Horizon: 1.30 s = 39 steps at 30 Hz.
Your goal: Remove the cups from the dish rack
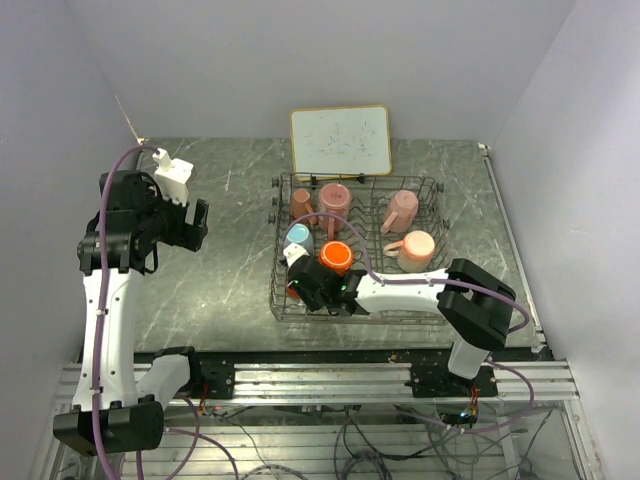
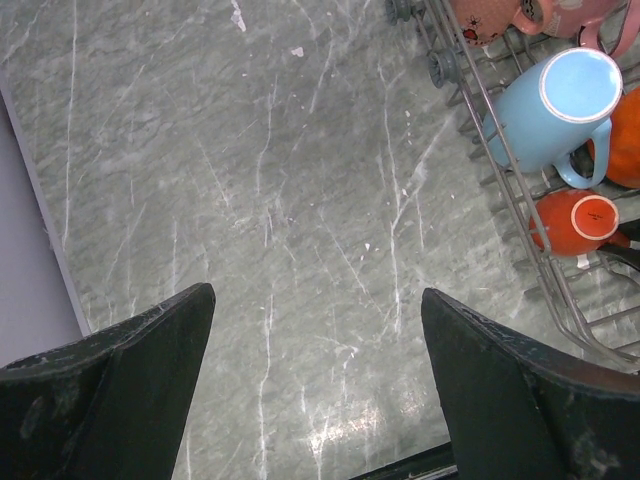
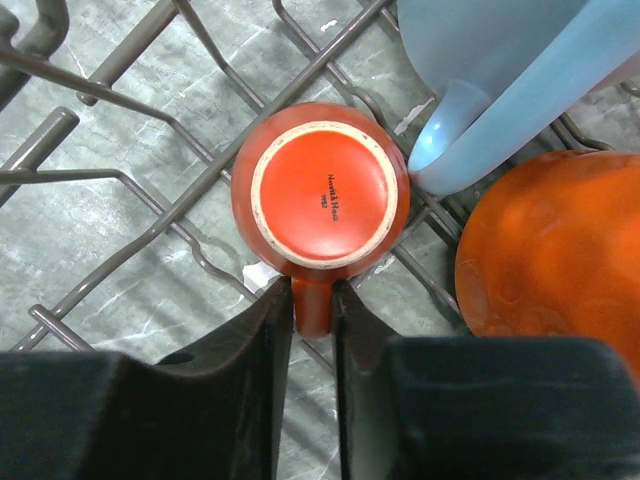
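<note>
Right gripper (image 3: 312,300) is clenched on the handle (image 3: 312,312) of the small orange cup (image 3: 320,195). Both fingers sit flush against the handle's sides, with no gap we can see. The cup is upside down, base up, mouth down on the wires of the dish rack (image 1: 368,228). It's in the rack's near-left corner, so about mid-table and closer to the near edge than the far one. The rack itself covers the right-centre of the tabletop (image 1: 230,270).

Key relation: the cup body lies straight ahead of the fingertips, the handle points back at the claw, and the cup's long axis is vertical. We judge the next move is a straight lift along that axis, then out over the rack's left wall to bare table. We can't tell whether a tine runs up inside the cup. If one does, a sideways pull would snag.

Neighbours are tight. The light blue cup (image 3: 500,80) is just beside it on the far side, its handle nearly touching the orange cup's wall. The large orange cup (image 3: 555,250) is just to the right.

Left gripper (image 2: 318,295) is released, jaws spread wide over bare table on the left half, well apart from the cup. The right arm is clearly nearer. A pink cup (image 1: 400,210) and a peach cup (image 1: 417,248) are in the rack's right part, not yet unloaded.
</note>
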### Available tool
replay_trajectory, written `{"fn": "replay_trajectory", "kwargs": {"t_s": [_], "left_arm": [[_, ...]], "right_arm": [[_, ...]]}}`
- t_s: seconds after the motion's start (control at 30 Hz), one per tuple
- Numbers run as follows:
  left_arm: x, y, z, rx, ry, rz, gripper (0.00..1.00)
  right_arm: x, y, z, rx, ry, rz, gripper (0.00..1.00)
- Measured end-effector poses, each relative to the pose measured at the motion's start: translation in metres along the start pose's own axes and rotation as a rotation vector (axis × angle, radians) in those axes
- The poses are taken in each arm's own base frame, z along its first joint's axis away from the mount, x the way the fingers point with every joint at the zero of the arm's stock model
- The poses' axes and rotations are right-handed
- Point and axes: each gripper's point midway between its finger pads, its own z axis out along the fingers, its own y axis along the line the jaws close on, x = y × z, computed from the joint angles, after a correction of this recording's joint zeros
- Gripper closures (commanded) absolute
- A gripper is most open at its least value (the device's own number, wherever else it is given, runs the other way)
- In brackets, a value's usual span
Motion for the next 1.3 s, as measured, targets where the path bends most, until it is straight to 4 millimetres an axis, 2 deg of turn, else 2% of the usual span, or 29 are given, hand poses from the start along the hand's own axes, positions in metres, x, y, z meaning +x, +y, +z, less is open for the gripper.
{"fn": "replay_trajectory", "kwargs": {"t_s": [0.2, 0.37, 0.57, 0.8, 0.9, 1.07, 1.17, 1.3], "left_arm": [[0.002, -0.005, 0.0, 0.021, -0.008, 0.005, 0.04], [0.01, -0.014, -0.003, 0.042, -0.034, 0.029, 0.04], [0.017, -0.041, -0.015, 0.144, -0.117, 0.125, 0.04], [0.023, -0.086, -0.039, 0.318, -0.275, 0.323, 0.09], [0.019, -0.099, -0.053, 0.351, -0.353, 0.408, 0.03], [0.02, -0.111, -0.057, 0.42, -0.394, 0.508, 0.01], [0.02, -0.114, -0.057, 0.452, -0.397, 0.537, 0.0], [0.013, -0.117, -0.062, 0.456, -0.435, 0.557, 0.04]], "right_arm": [[-0.006, 0.002, -0.007, -0.025, -0.013, 0.002, 1.0], [-0.027, 0.003, -0.031, -0.056, -0.073, 0.02, 1.0], [-0.075, 0.007, -0.075, -0.126, -0.205, 0.07, 1.0], [-0.143, 0.028, -0.127, -0.349, -0.326, 0.2, 1.0], [-0.169, 0.036, -0.149, -0.478, -0.368, 0.265, 1.0], [-0.183, 0.045, -0.172, -0.697, -0.384, 0.37, 1.0], [-0.181, 0.052, -0.181, -0.828, -0.359, 0.427, 1.0], [-0.18, 0.068, -0.196, -0.983, -0.321, 0.452, 1.0]]}}
